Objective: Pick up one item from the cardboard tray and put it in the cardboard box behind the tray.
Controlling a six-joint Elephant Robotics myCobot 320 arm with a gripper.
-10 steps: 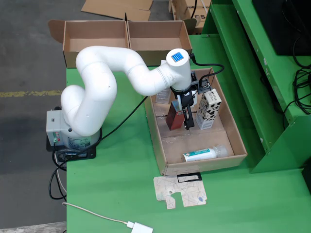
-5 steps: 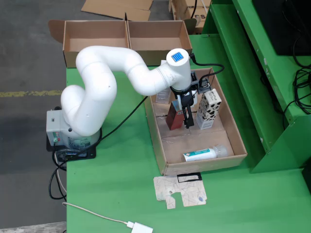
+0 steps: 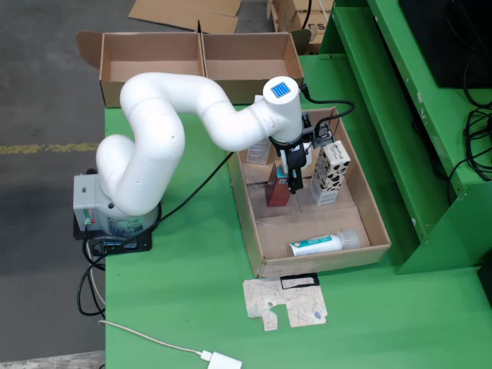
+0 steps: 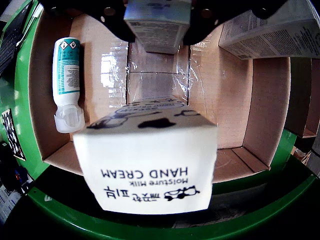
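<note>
The cardboard tray (image 3: 377, 223) holds several items. My gripper (image 3: 293, 183) hangs inside it, shut on a small dark red carton (image 3: 277, 192). In the wrist view its black fingers (image 4: 116, 24) press both sides of that carton's pale printed face (image 4: 157, 22), just above the tray floor (image 4: 157, 85). A cow-patterned hand cream box (image 3: 329, 175) stands just right of the gripper and fills the wrist view's foreground (image 4: 150, 165). A white and teal tube (image 3: 323, 244) lies near the tray's front wall; in the wrist view it is at the left (image 4: 66, 75). The two-part cardboard box (image 3: 201, 65) stands behind the tray.
Another carton (image 3: 260, 150) stands under the arm at the tray's back left, and a printed box shows at the wrist view's top right (image 4: 270, 30). A flat cardboard cut-out (image 3: 286, 304) lies in front of the tray. A green frame (image 3: 400, 115) rises at the right.
</note>
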